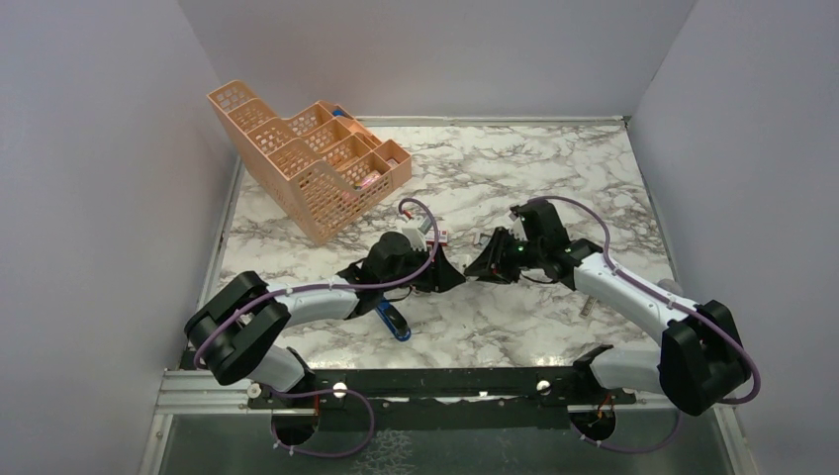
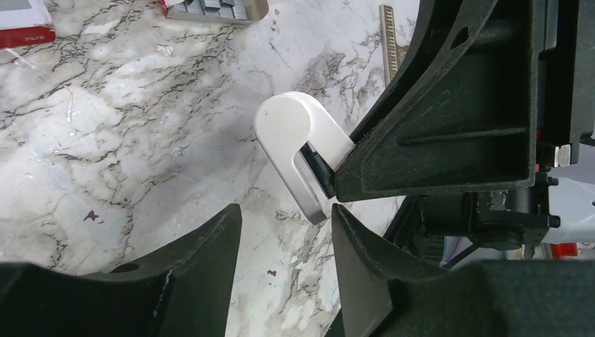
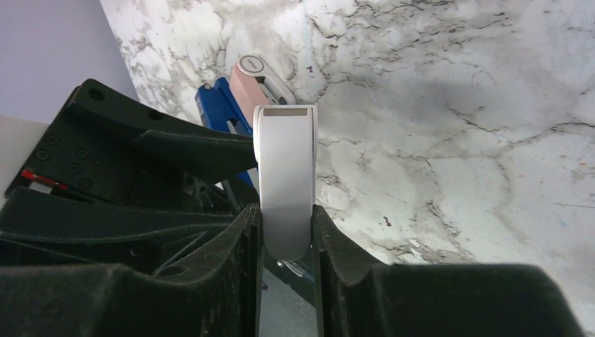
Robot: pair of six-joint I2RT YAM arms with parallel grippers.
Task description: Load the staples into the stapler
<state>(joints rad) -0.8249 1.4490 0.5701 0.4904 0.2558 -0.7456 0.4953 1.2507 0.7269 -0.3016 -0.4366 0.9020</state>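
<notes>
The blue stapler (image 1: 393,320) lies on the marble under my left forearm; in the right wrist view the stapler (image 3: 217,109) shows behind the left gripper's body. The silvery ribbed staples (image 2: 214,8) sit in an open tray at the top edge of the left wrist view. My right gripper (image 3: 286,217) is shut on a small white stapler (image 3: 284,168) and holds it above the table. My left gripper (image 2: 284,260) is open. The white stapler's (image 2: 298,140) lower end hangs just above the gap, close to the right finger (image 2: 358,260). Both grippers meet mid-table (image 1: 465,269).
A peach mesh organiser (image 1: 307,163) stands at the back left. A red-and-white box (image 2: 24,21) lies near the staples. A small pink block (image 3: 256,77) rests beside the stapler. Grey walls enclose the table on three sides.
</notes>
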